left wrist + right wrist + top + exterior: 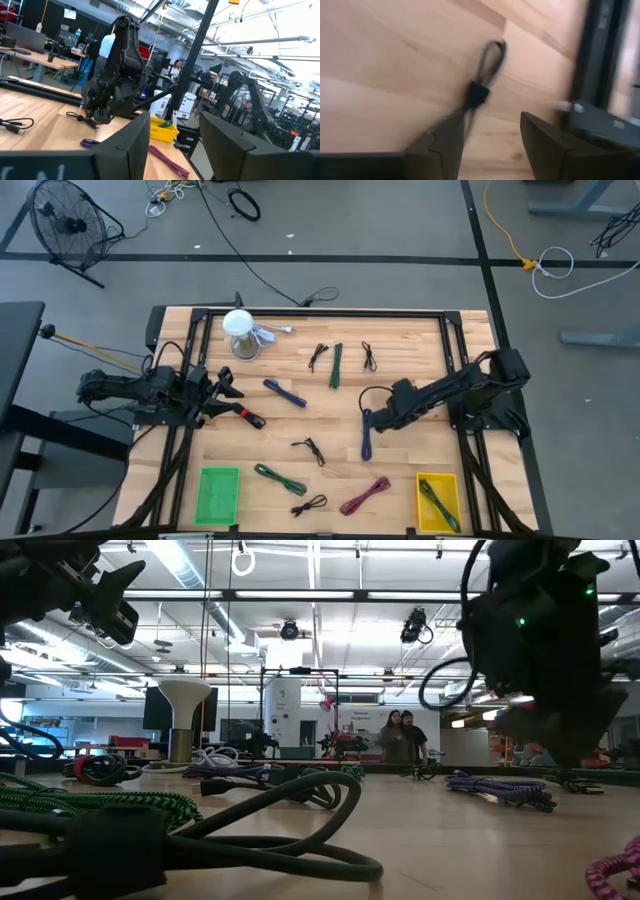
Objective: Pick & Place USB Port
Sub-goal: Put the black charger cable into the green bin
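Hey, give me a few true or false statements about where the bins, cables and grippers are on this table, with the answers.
1. The yellow bin holds a green cable. True.
2. The green bin holds several cables. False: it looks empty.
3. The right gripper is above a black cable, jaws open. True.
4. The left gripper grips a pink cable. False: it is open and empty; the pink cable lies near the yellow bin.
5. A white-topped, lamp-like object stands at the table's far left. True.

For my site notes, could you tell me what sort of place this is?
Probably a robotics lab or workshop: a wooden table strewn with cables, exposed ceiling ducts, and more robot arms on benches behind.
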Controlling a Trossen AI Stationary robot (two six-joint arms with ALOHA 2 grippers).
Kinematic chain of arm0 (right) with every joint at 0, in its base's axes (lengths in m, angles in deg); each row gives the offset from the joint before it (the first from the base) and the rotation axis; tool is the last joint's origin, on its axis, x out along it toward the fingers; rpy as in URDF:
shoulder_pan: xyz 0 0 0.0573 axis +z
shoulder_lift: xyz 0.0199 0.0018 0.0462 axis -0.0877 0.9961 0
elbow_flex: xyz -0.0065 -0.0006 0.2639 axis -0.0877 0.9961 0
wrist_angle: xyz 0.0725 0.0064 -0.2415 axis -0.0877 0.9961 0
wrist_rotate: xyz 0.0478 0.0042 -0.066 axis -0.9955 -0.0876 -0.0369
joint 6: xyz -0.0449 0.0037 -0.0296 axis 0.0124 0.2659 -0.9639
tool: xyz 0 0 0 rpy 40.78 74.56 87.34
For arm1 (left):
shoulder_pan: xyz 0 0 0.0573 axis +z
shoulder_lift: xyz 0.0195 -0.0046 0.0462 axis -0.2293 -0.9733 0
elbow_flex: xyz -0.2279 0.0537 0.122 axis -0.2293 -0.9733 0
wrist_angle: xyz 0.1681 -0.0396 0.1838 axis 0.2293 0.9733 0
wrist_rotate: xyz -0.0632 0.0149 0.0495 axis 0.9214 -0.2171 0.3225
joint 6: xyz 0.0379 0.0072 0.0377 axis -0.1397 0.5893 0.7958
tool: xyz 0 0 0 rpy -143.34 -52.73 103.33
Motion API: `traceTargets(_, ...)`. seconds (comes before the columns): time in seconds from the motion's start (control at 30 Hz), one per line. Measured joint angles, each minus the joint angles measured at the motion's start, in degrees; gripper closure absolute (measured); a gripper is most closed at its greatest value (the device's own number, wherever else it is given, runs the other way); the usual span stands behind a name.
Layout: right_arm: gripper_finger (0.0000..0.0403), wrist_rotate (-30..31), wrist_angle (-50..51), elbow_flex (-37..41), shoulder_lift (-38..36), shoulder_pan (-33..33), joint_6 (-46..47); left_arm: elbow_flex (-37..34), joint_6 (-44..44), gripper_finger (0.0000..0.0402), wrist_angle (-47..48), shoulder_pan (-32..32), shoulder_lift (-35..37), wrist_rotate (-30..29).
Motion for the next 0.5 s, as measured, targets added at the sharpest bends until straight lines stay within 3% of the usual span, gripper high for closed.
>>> traceTargets(0.33,0.0209,1.6,-11.9,11.4,-12.3,0.0,7.0,0.0,0.0,0.0225,0.8,0.0,0.0,0.0)
traceTargets(0.5,0.0209,2.3,-25.5,18.2,-14.8,0.0,7.8,0.0,0.0,0.0225,0.8,0.0,0.0,0.0)
